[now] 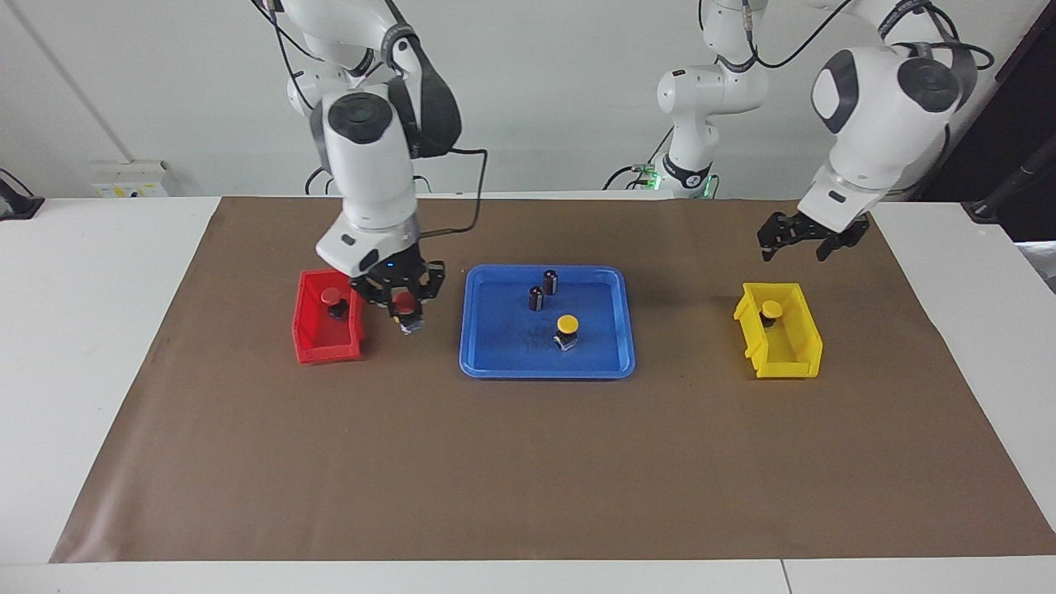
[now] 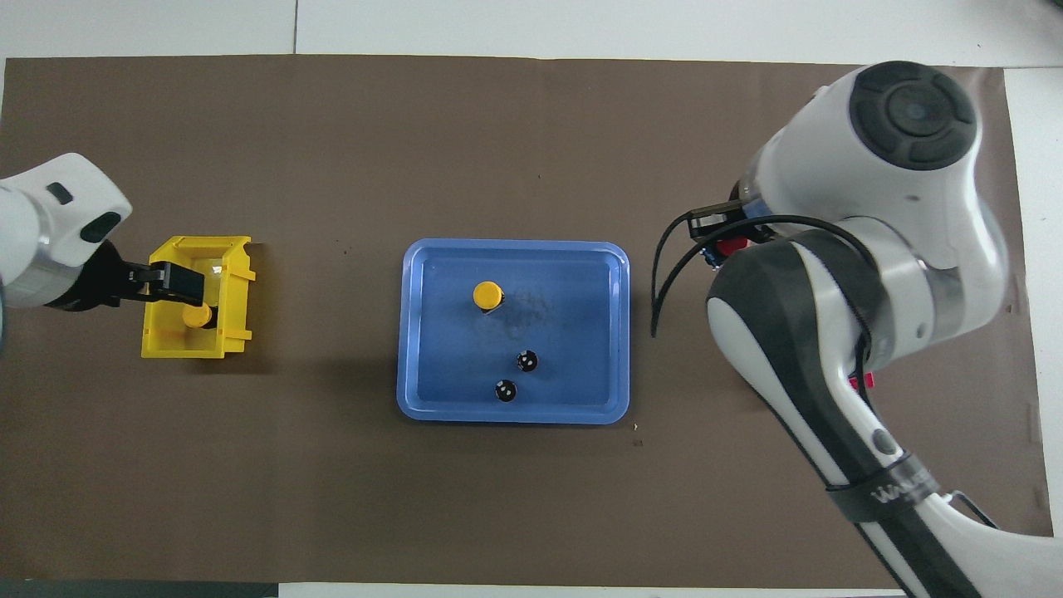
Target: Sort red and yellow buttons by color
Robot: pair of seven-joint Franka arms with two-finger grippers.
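While one red button (image 1: 404, 308) hung clamped in the right gripper (image 1: 403, 307), it was up in the air just beside the red bin (image 1: 318, 350), over the brown mat (image 1: 528, 462) btwn that bin and the blue tray (image 1: 487, 363), presumably being carried to join its own colour. Grip sat on the cap end w/ the dark body hanging below, so it looked ready to be lowered straight in. Another red button (image 1: 331, 296) already lay in the red bin, cap up.

One yellow button (image 1: 771, 309) lay in the yellow bin (image 1: 804, 355), at the end nearer the robots. The left gripper (image 1: 794, 242) hung above that bin w/ fingers apart and nothing in them, which fit a drop just made.

Other yellow button (image 1: 567, 325) stood upright in the blue tray, untouched; my read is it was the last one to sort. Two dark cylinders (image 1: 542, 289) w/o coloured caps stood in the tray too, nearer the robots than the yellow button, prob. not part of the sort.
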